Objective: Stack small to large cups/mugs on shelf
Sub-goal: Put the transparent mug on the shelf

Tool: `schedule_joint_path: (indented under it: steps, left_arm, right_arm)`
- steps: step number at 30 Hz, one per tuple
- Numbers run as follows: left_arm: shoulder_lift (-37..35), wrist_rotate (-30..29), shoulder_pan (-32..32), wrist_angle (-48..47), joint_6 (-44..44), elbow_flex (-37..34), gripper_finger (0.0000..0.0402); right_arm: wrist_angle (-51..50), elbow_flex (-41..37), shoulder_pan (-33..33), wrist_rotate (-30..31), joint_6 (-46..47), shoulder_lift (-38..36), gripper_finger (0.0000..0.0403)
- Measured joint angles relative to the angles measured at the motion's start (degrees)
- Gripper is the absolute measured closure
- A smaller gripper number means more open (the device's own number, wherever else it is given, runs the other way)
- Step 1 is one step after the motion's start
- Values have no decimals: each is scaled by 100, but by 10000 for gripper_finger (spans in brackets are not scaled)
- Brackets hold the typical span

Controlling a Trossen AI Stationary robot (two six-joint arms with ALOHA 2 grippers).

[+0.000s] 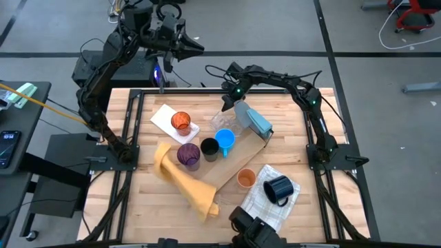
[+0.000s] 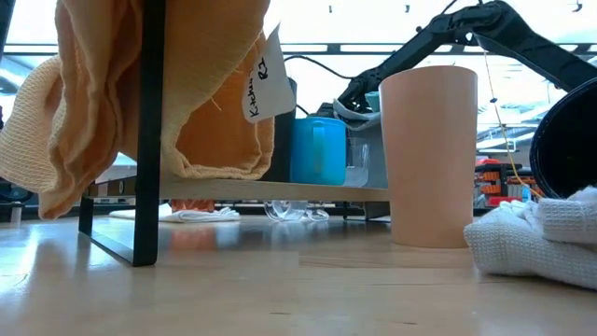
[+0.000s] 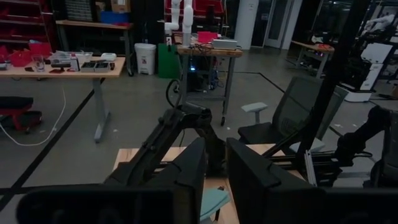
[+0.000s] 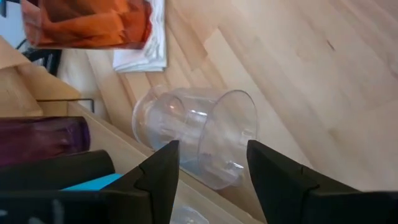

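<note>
A clear cup (image 4: 199, 134) lies on its side on the table beside the wooden shelf board (image 1: 238, 162); it also shows in the high view (image 1: 224, 122). My right gripper (image 4: 211, 177) is open just above it, one finger on either side and apart from it. A purple cup (image 1: 189, 155), a black cup (image 1: 209, 149) and a bright blue mug (image 1: 226, 142) stand on the shelf. A red-tinted cup (image 1: 181, 122) stands on a white napkin. An orange cup (image 1: 246, 178) stands on the table near the front. A navy mug (image 1: 279, 189) rests on a white cloth. My left gripper (image 1: 198, 47) is raised behind the table's far edge, with a narrow gap between its fingers.
A blue-grey folded cloth (image 1: 253, 118) lies on the shelf's far end. A yellow-orange towel (image 1: 185, 179) drapes over the shelf's near-left end. The white cloth (image 1: 272, 200) lies at the near right. Bare table shows at the far right and the near left.
</note>
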Motion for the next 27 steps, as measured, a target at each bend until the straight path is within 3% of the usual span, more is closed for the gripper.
schedule_joint_path:
  steps: [27]
  left_arm:
    - [2, 0, 0, 0, 0, 2, 334]
  right_arm:
    - [266, -97, 334, 146, -19, 0, 211]
